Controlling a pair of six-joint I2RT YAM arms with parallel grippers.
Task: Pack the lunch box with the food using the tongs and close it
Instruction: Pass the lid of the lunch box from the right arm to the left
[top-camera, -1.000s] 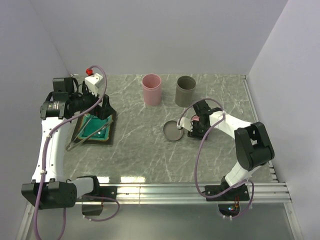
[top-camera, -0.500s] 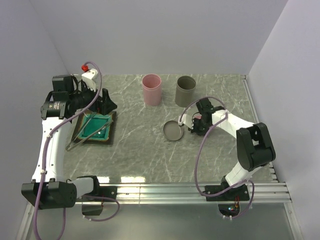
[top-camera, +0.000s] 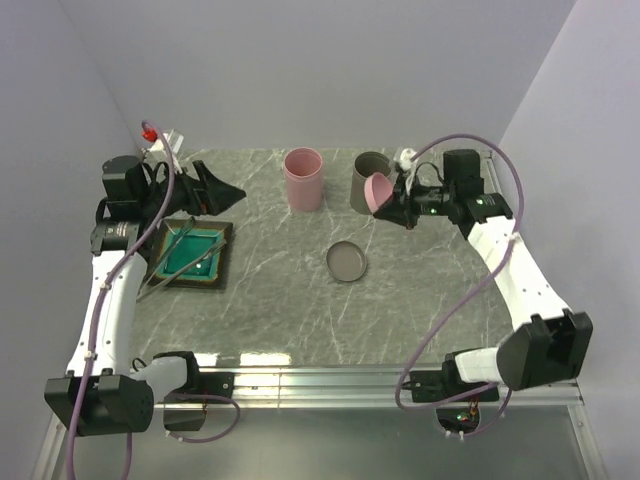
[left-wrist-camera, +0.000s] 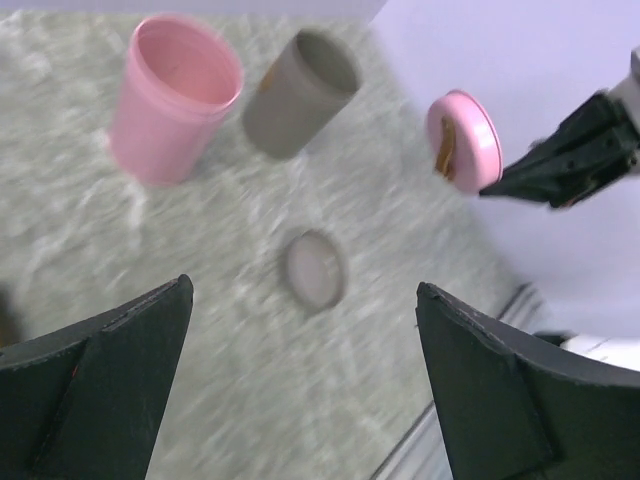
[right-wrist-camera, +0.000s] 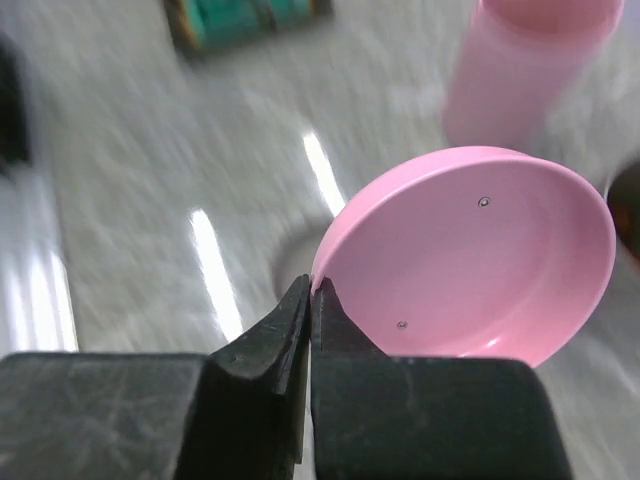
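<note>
right gripper (right-wrist-camera: 310, 300): clamped on pink lid (right-wrist-camera: 480, 260) rim, aloft in front of grey cup
left gripper (top-camera: 215, 193): wide, empty
tongs (top-camera: 165, 277): lying on teal tray (top-camera: 190, 280), counter's left edge
risk: thin edge pinch, tilted lid may slip

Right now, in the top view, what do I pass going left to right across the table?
First the tray → pink cup → grey lid → pink lid, held up in front of the grey cup.
</note>
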